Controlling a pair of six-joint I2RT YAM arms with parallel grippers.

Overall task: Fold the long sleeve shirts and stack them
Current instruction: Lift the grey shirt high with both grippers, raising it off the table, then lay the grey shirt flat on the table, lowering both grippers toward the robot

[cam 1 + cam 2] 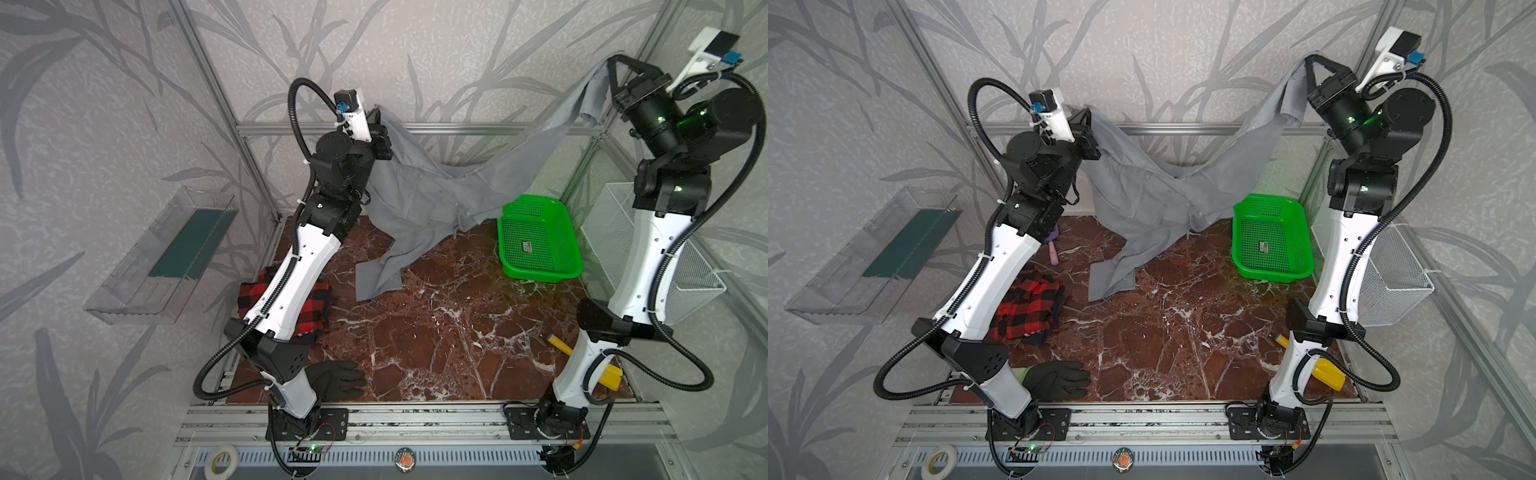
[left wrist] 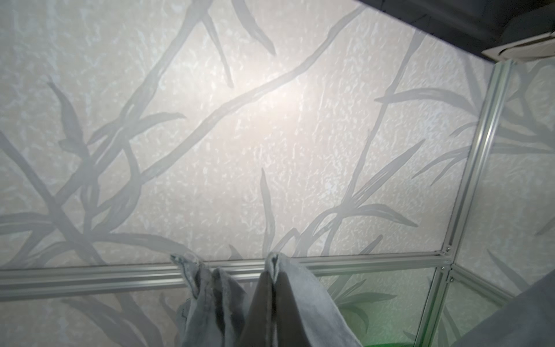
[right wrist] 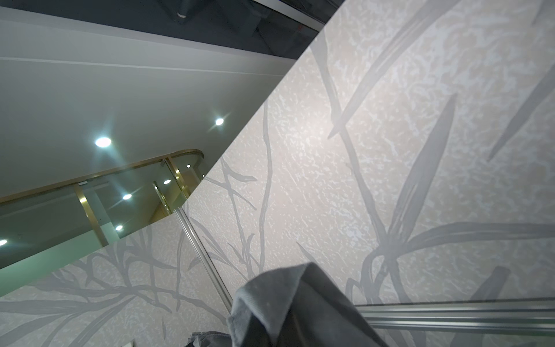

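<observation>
Red-and-black plaid shirt (image 1: pixel 1027 309) lies bundled on the table (image 1: pixel 1183 332), left side. Left gripper (image 1: pixel 1087 118) and right gripper (image 1: pixel 1309 60), each clamped on the grey shirt (image 1: pixel 1154 195), hold it high and apart, probably to spread it flat; one end trails on the table.

- the grey shirt (image 1: pixel 419 199): thin, wrinkled, hanging in the air from two raised ends, sagging in the middle, its lower part trailing onto the table (image 1: pixel 436 332)
- the plaid shirt (image 1: pixel 1025 307): red-and-black, bunched in a rough fold on the table's left side

Left arm (image 1: pixel 291 274) covers the middle of the plaid shirt (image 1: pixel 318 303)
</observation>
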